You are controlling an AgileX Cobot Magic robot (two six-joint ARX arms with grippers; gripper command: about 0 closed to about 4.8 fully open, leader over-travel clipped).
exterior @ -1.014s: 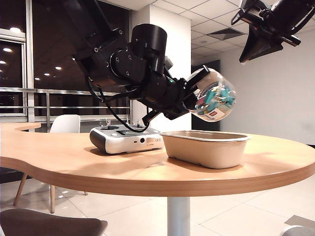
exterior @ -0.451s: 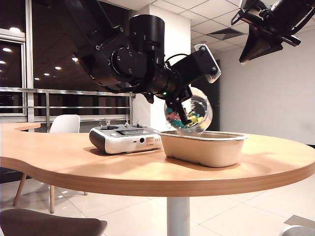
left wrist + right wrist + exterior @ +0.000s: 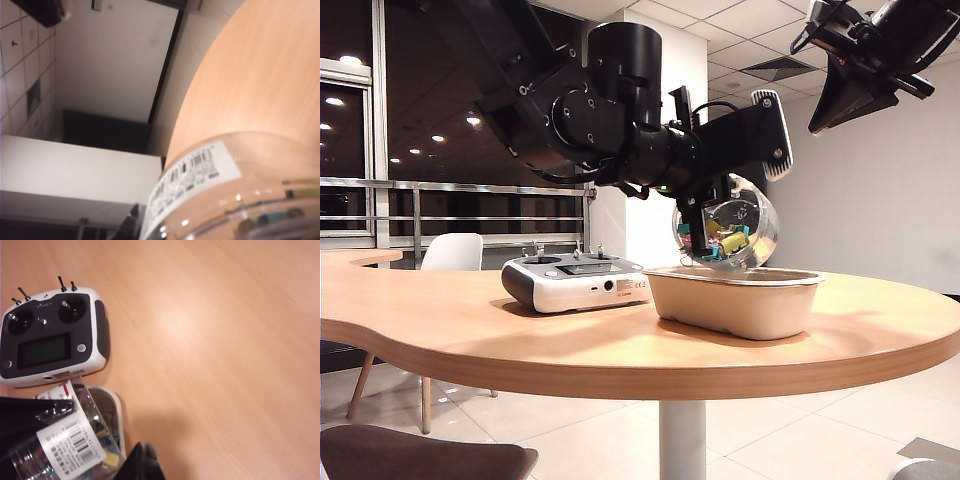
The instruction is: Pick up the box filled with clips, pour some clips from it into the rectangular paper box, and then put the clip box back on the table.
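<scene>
My left gripper (image 3: pixel 700 228) is shut on the box filled with clips (image 3: pixel 727 230), a clear round jar held tilted just above the rim of the rectangular paper box (image 3: pixel 735 300). Teal and yellow clips (image 3: pixel 728 241) lie at the jar's low side. In the left wrist view the jar's label (image 3: pixel 195 170) fills the near field and hides the jaws. The right wrist view looks down on the jar (image 3: pixel 65 445) and the paper box's rim (image 3: pixel 114 412). My right gripper (image 3: pixel 143 464) hangs high above the table (image 3: pixel 470 330), shut and empty, also seen as the right gripper (image 3: pixel 848 95) at the top right.
A white-and-grey remote controller (image 3: pixel 575 282) lies on the table just left of the paper box, shown as the remote controller (image 3: pixel 52 337) from above. Bare wood (image 3: pixel 225 340) spreads to the tray's other side. The table's curved edge (image 3: pixel 187 107) runs nearby.
The left wrist has rolled, tipping the jar from lying sideways and higher up to tilted down close over the paper box. The right arm has stayed still.
</scene>
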